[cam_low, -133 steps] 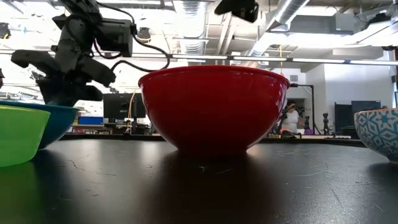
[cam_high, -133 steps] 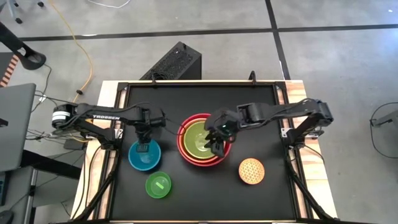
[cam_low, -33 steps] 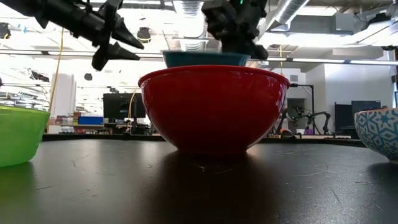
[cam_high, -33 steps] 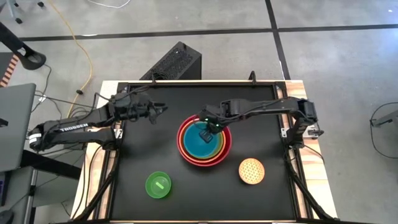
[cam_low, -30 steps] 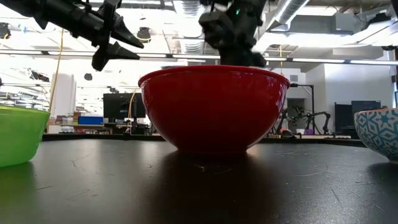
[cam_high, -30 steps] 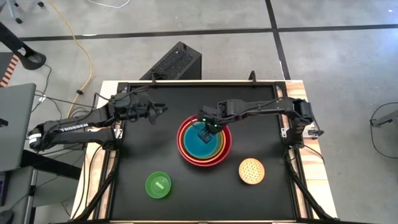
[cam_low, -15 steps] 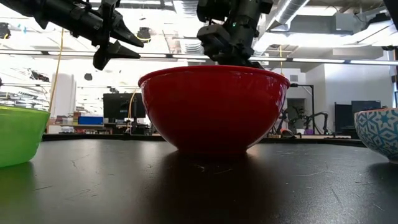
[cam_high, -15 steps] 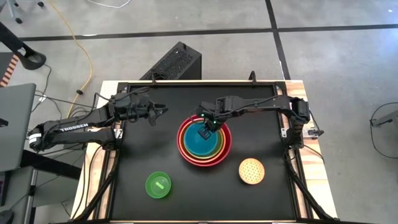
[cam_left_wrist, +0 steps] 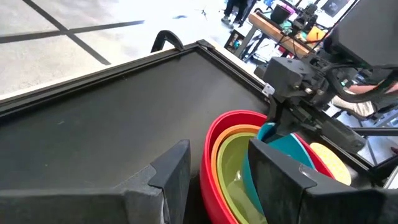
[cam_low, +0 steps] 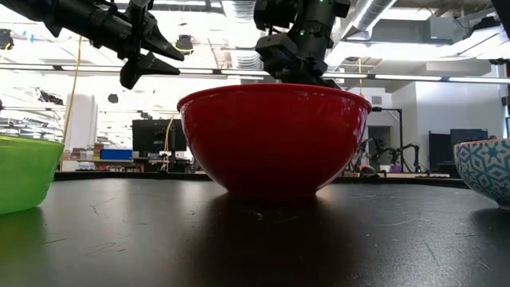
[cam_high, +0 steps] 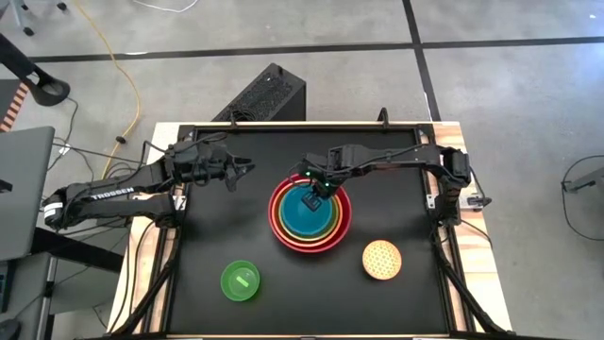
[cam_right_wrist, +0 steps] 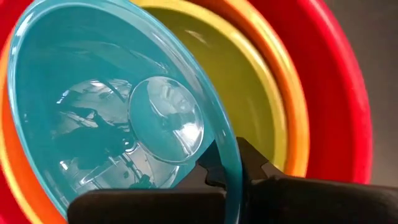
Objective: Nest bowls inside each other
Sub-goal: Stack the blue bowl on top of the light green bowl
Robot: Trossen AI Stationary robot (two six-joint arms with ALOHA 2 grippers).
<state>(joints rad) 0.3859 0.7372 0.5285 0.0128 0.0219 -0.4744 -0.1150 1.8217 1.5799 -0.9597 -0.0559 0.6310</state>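
Note:
The red bowl [cam_high: 343,232] stands mid-table with the orange bowl [cam_right_wrist: 292,124] and the olive-green bowl [cam_right_wrist: 249,81] nested in it. Inside those is the blue bowl [cam_high: 307,220], which my right gripper [cam_high: 310,197] is shut on from above. My left gripper [cam_high: 238,170] hangs open above the table, left of the stack, with nothing between its fingers. The bright green bowl [cam_high: 240,280] rests on its base near the front left. The speckled yellow bowl [cam_high: 381,260] rests on the table at the front right. My right gripper pinches the blue bowl's rim [cam_right_wrist: 225,142] on its far side, one finger inside the bowl and one outside. The fingers [cam_right_wrist: 255,163] come steeply down from above. The blue bowl sits inside the olive-green bowl, off-centre and tilted, below the red bowl's rim.
The black tabletop [cam_high: 396,170] has a raised frame along its edges. A black box [cam_high: 264,94] and a yellow cable lie on the floor beyond the far edge. Open table lies between the stack and the two loose bowls.
My right gripper has sunk a little with the blue bowl. The bowl showed above the red bowl's rim in the low view a second ago and is now hidden below it. The gripper stays shut on the rim.

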